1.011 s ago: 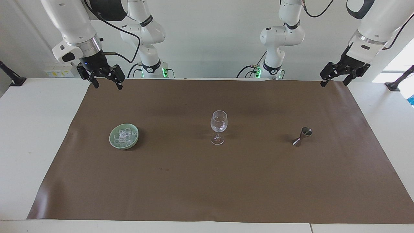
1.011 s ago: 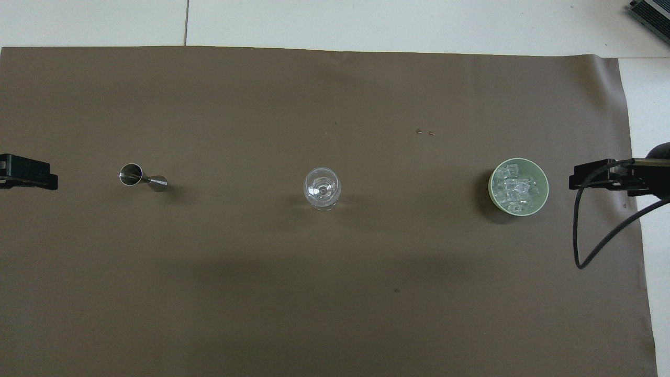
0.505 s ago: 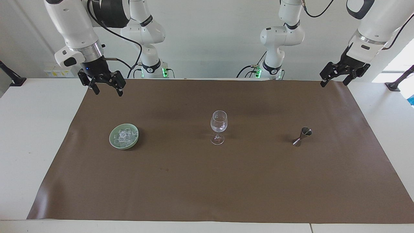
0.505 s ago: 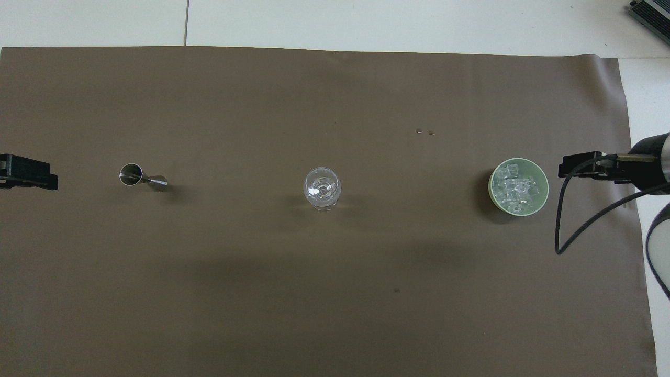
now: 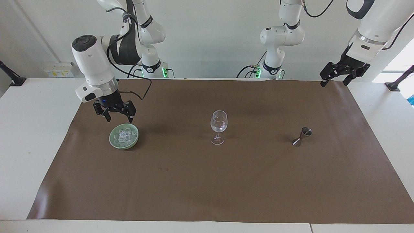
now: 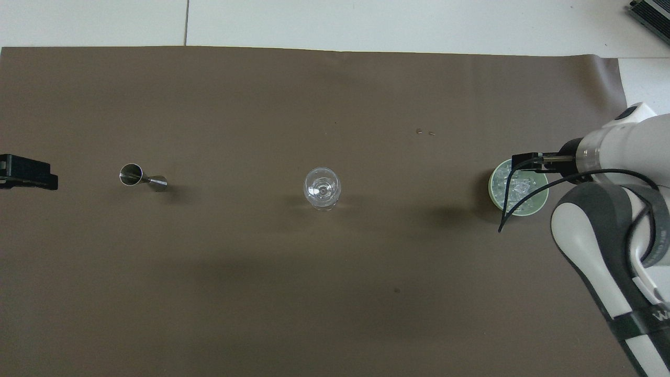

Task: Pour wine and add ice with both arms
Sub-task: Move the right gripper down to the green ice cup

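Clear ice [image 5: 124, 135] [image 6: 515, 187] fills a pale green dish [image 5: 112, 138] [image 6: 523, 212] toward the right arm's end of the table. My right gripper [image 5: 119, 120] [image 6: 526, 161] hangs open well above the dish's rim on the robots' side, holding nothing. An empty-looking wine glass [image 5: 219, 125] [image 6: 322, 187] stands upright mid-mat. A steel jigger [image 5: 302, 136] [image 6: 142, 177] stands toward the left arm's end; I cannot tell whether it holds wine. My left gripper [image 5: 334, 84] [image 6: 29, 173] waits open, raised over the mat's edge at that end.
A brown mat [image 5: 226, 181] [image 6: 261, 288] covers most of the white table [image 5: 29, 129]. Two tiny specks [image 6: 424, 132] lie on the mat farther from the robots than the dish. The right arm's cable [image 6: 523, 201] loops over the dish.
The right arm has swung down and out from the mat's corner by the robots to well above the dish. Its gripper stays open. The left arm has not moved.
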